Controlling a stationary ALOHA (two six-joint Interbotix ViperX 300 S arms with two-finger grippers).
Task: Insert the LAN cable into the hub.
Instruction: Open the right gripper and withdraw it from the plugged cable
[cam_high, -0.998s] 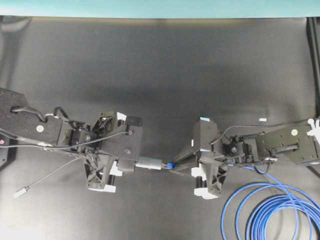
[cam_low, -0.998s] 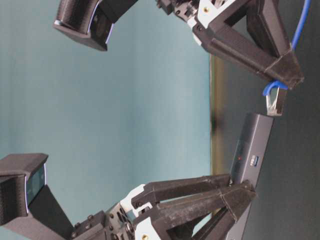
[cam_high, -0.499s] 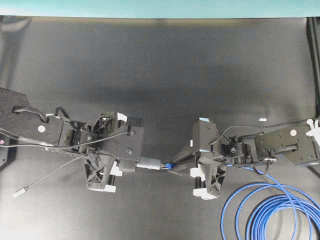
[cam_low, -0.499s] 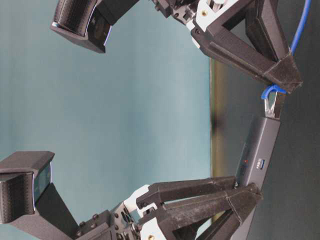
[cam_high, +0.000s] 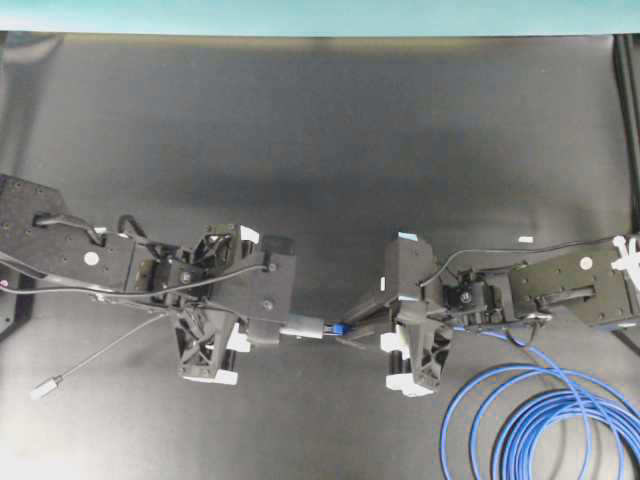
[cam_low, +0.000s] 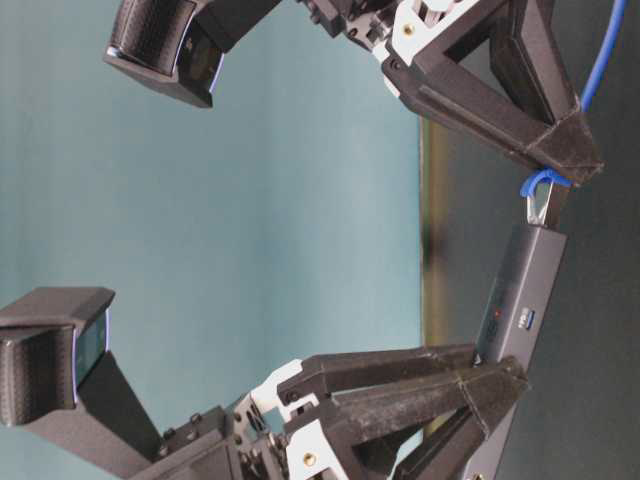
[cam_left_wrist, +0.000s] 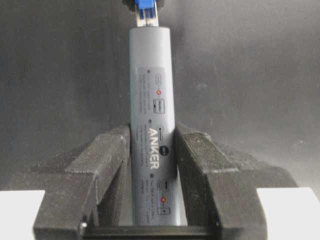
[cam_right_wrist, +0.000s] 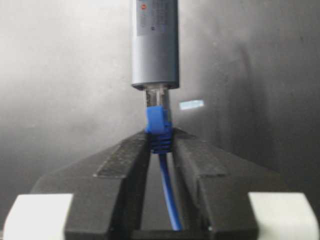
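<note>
Above the middle of the dark bench (cam_high: 320, 130), our left hand (cam_left_wrist: 152, 150) clamps the slim dark-grey metallic bar-shaped hub (cam_left_wrist: 151, 115) between its black fingers (cam_left_wrist: 107, 160). Our right hand (cam_right_wrist: 161, 145) pinches the blue boot of the long bright-blue LAN cable (cam_right_wrist: 159, 125); the clear plug tip sits in the mouth of the hub's end port, how deep we cannot tell. From overhead, hub (cam_high: 302, 327) and plug (cam_high: 342, 330) lie end to end between our hands (cam_high: 255, 335) (cam_high: 365, 328). The cable's coils (cam_high: 545, 425) crowd the bench's lower right corner and the hub's thin grey cord (cam_high: 95, 357) trails left, while bare bench spreads toward the far teal edge.
</note>
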